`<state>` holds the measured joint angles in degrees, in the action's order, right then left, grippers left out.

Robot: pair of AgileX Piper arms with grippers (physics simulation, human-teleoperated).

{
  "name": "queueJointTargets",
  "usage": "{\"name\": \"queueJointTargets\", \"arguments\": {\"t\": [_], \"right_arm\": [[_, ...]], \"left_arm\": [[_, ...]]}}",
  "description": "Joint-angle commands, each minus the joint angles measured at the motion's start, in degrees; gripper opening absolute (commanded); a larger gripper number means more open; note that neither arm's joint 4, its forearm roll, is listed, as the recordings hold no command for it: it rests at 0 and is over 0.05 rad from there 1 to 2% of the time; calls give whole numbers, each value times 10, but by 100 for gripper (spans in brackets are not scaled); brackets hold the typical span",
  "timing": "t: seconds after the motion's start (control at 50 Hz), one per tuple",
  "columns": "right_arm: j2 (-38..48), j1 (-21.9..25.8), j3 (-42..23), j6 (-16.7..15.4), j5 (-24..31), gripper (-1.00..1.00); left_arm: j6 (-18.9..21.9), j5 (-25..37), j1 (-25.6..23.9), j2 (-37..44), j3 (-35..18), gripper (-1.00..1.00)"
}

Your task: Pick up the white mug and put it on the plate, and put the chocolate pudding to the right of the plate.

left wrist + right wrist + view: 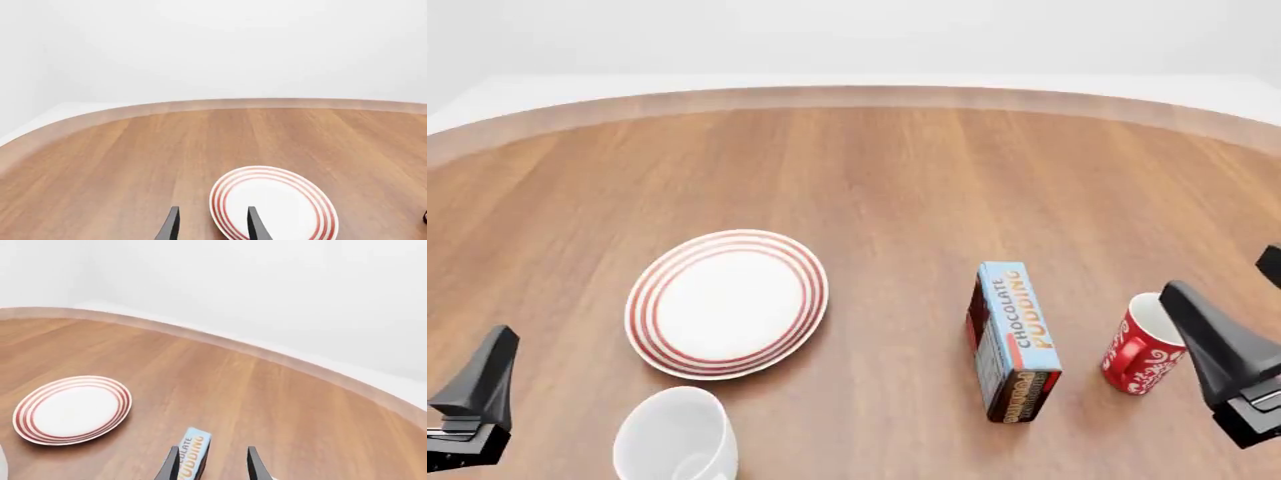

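Both end effectors, left (212,227) and right (212,462), gape empty. The white mug (677,437) stands just before the plate (727,302); the chocolate pudding (1012,342) stands near a red mug (1142,346), which a careless reach could topple.

My front camera looks down over the desk (868,170) from behind; both wrist cameras face forward, sharing the plate (280,210) (73,410) (727,300).
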<state>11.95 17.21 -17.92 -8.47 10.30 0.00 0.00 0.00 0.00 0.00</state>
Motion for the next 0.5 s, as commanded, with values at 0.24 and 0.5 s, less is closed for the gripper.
{"name": "queueJointTargets", "arguments": {"t": [0.24,0.5], "right_arm": [[98,27,-64,-12,29,100],[156,42,-117,-19,61,100]], "left_arm": [[0,0,0,0,0,100],[0,0,0,0,0,100]]}}
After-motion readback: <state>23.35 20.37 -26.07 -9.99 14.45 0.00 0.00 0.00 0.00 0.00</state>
